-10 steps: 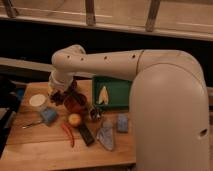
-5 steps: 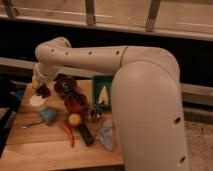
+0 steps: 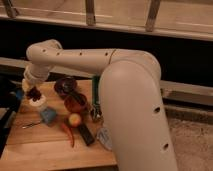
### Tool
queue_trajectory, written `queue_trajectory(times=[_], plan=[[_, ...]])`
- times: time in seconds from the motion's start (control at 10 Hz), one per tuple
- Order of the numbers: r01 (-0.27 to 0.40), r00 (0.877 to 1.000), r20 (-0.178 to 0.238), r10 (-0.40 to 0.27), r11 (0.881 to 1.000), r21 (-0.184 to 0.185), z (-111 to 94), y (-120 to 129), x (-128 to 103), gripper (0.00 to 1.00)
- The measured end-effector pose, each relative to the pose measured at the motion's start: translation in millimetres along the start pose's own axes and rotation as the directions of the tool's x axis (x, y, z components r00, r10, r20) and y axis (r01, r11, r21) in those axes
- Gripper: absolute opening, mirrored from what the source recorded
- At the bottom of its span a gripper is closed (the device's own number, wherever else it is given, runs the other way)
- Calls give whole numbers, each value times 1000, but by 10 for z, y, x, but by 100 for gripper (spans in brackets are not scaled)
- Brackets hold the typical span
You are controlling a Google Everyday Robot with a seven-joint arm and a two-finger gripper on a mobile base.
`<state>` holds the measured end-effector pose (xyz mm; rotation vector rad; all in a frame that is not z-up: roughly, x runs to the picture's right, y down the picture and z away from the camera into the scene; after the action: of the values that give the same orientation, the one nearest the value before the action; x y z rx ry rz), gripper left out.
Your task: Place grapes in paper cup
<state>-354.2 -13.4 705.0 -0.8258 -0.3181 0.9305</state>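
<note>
Camera view | pincer (image 3: 34, 90) letting go of bumpy dark grapes (image 3: 34, 93) | directly above white cylindrical paper cup (image 3: 37, 103)

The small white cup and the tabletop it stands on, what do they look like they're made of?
The small white cup looks like matte paper: pale, dull, without shine, though that is uncertain. The light brown tabletop appears to be wood, warm-toned with a faint sheen. The gripper hangs right above the cup, letting go of the dark purple-red grapes.
</note>
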Motion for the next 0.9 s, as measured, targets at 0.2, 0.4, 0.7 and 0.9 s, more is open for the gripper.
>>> queue_trajectory(times=[0.2, 0.4, 0.7, 0.9], plan=[[6, 1000, -11, -7, 1000, -15, 81, 15, -29, 44], [14, 1000, -24, -14, 1000, -26, 194, 19, -133, 65], [21, 999, -44, -22, 1000, -16, 327, -58, -268, 75], [15, 999, -48, -15, 1000, 0, 386, -145, -285, 75]])
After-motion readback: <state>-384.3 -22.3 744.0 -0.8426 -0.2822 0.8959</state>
